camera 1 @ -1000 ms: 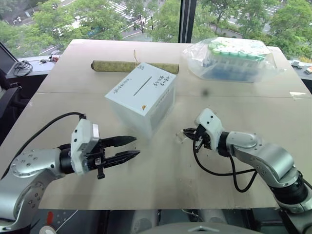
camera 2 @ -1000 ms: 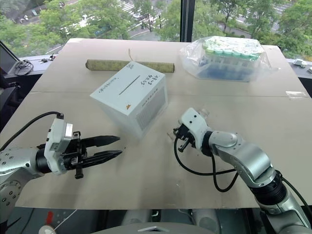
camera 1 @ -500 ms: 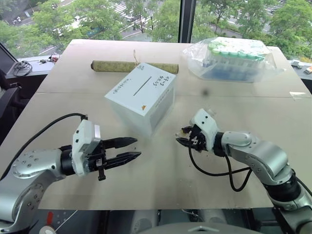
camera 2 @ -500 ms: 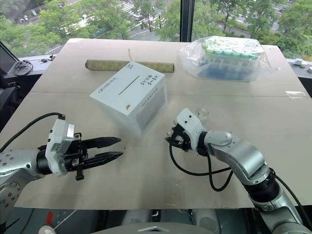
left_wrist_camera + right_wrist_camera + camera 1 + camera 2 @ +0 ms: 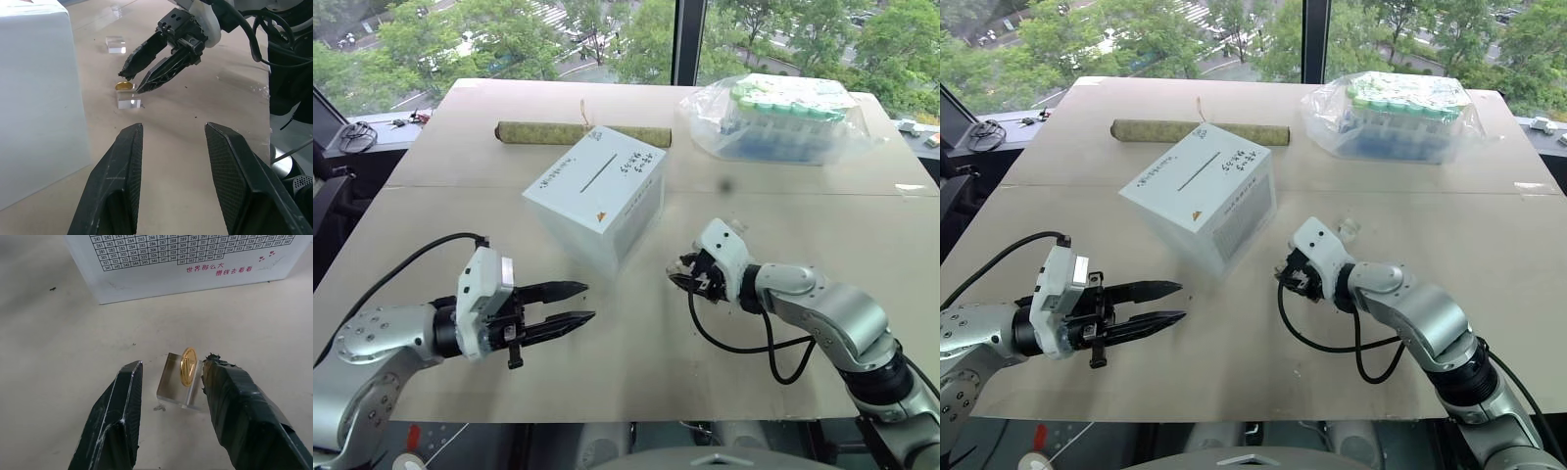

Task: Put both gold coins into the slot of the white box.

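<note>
From the head view, the right gripper [image 5: 683,277] is hovering low over the worktop [image 5: 636,343] just beside the white box [image 5: 597,191], fingers parted and empty, and the left gripper [image 5: 570,304] is idling, half open. In the left wrist view, a gold coin [image 5: 124,86] is resting on a clear block [image 5: 129,101] at the right fingertips. In the right wrist view, the coin is standing on edge between the fingers [image 5: 120,411], nearer one of them (not yet gripped). Judging by this, the pickup is under way; next comes closing squarely on the coin.

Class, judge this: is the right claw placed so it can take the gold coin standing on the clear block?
Probably yes: the open right claw straddles the clear block, the gold coin standing between its fingers, nothing blocking.
</note>
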`<state>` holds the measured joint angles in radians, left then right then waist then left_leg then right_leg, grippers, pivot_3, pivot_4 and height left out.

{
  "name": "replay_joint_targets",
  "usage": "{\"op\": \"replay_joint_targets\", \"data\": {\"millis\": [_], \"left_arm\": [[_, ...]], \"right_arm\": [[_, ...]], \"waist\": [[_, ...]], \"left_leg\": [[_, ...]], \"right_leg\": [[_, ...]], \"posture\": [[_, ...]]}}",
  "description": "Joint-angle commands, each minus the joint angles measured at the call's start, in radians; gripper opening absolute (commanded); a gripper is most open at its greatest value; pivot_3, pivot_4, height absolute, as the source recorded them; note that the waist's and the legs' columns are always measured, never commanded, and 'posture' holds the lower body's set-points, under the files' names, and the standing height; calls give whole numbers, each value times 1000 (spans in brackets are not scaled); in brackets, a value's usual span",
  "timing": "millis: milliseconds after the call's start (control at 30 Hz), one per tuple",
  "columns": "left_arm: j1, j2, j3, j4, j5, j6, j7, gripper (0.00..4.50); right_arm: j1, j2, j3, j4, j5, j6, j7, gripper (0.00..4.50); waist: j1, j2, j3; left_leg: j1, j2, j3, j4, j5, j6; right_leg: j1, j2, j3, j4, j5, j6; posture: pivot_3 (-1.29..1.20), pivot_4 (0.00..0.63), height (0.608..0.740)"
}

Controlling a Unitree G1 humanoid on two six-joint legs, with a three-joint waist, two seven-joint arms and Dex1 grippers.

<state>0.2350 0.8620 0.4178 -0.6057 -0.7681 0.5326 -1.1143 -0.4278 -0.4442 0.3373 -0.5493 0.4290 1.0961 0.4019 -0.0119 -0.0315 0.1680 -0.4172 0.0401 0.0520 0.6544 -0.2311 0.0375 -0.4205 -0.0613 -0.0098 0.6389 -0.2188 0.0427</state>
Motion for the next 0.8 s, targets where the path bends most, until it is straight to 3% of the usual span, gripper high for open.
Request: {"op": "replay_joint_targets", "data": {"millis": [33,767,800], "left_arm": [[10,0,10,-1,1,-29,-14,2000],[47,-3,14,0,7,-65,-16,2000],[50,-4,16,-2,7,-66,-17,2000]], "right_arm": [[-24,9,-5,-25,-14,-18,0,2096],[-28,36,20,25,-69,-40,24,2096],[-28,38,20,27,-71,-39,25,1859]], "waist": [[0,0,0],[-1,0,0],[-1,0,0]], "left_leg": [[0,0,0,0,0,0],[0,0,1,-1,0,0],[0,0,1,-1,0,0]], "right_leg": [[0,0,0,0,0,0],[-1,0,0,-1,0,0],[-1,0,1,-1,0,0]], "posture": [[0,150,740],[0,150,740],[0,150,740]]}}
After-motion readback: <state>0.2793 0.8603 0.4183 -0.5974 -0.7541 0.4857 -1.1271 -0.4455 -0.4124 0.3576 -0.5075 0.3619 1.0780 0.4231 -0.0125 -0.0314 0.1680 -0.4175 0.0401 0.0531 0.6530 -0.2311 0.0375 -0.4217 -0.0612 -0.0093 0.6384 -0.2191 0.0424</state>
